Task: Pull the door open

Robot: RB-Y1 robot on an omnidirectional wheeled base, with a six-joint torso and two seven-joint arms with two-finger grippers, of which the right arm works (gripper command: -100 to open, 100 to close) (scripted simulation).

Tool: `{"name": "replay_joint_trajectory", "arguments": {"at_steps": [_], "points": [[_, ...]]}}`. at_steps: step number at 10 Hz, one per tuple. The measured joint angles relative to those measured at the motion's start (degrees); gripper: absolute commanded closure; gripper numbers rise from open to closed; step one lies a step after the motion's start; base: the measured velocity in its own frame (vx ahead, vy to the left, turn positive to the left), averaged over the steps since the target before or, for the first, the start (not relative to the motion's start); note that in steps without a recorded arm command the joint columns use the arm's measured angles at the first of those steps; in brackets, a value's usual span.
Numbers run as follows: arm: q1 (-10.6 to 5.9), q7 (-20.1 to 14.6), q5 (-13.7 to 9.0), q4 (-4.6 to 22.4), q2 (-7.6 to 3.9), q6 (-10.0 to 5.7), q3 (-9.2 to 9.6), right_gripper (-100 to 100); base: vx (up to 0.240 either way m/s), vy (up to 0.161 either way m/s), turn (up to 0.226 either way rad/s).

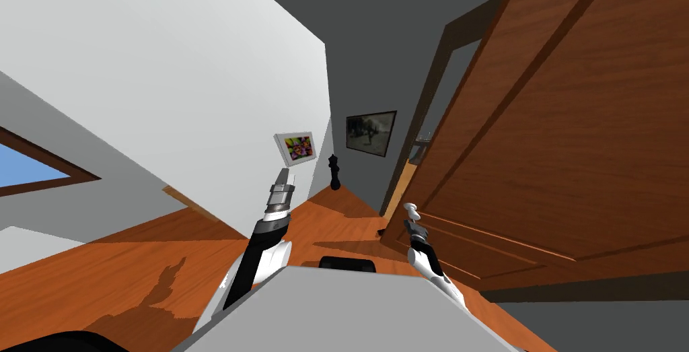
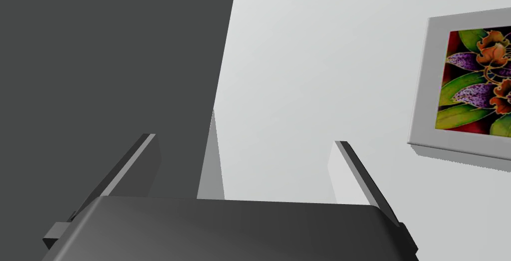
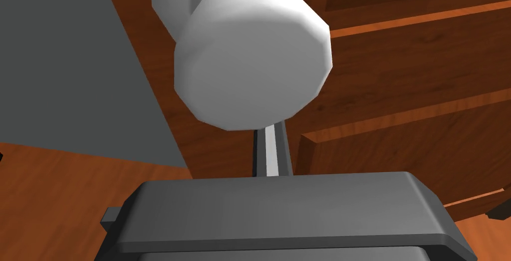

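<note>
Wood floor [image 1: 121, 274], 1 door [image 1: 572, 132], 1 knob [image 3: 249, 63]

Door [image 1: 552, 139] reddish-brown woodgrain; knob [image 3: 249, 58] white (floor [image 1: 101, 267] orange wood).

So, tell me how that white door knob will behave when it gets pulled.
The white knob looks smooth and rounded, so a pinch may slip unless hooked behind its wide head. It seems rigid, fixed to the brown door. That door is large and panelled, probably heavy, swinging slowly.
</note>
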Motion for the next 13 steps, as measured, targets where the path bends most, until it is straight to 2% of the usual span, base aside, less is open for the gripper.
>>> {"name": "replay_joint_trajectory", "arguments": {"at_steps": [2,3,5,10,11,13], "points": [[0.06,-0.04,-0.02,0.00,0.00,-0.01,-0.03,100,-0.001,-0.003,0.005],[0.05,-0.04,-0.01,-0.01,0.03,-0.02,-0.01,-100,-0.082,-0.027,0.079],[0.93,-0.68,0.62,-0.81,0.29,-1.57,1.12,-100,-0.154,-0.055,0.082],[2.69,-3.19,2.92,-1.78,1.31,-8.18,5.13,-100,-0.151,-0.039,0.086],[3.36,-3.50,3.28,-2.70,1.48,-9.10,5.79,-100,-0.106,-0.038,0.057],[3.80,-4.59,4.06,-2.47,1.65,-11.43,7.18,-100,-0.144,-0.030,0.087]]}}
